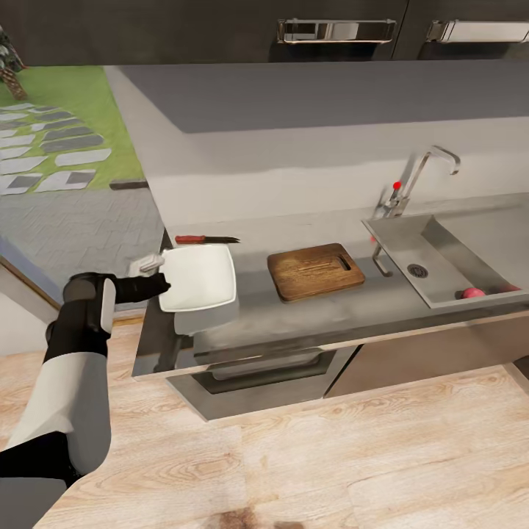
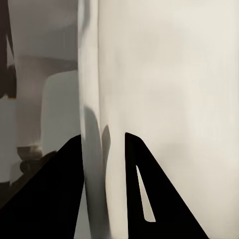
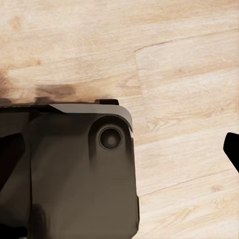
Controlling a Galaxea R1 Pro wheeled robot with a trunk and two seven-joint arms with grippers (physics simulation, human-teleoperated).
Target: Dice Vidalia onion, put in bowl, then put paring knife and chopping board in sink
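Closest up, the left gripper has its two dark fingers pinched on the rim of the bowl, one each side of the white wall, so it's clamped on it. That bowl sits at the left end of the countertop. Right behind it lies the paring knife, red handle, apart from the bowl. Chopping board is in the middle, between bowl and sink. Vidalia onion is down in the sink's front corner. Right wrist view looks at wood floor over a dark robot body; can't tell that gripper's state.
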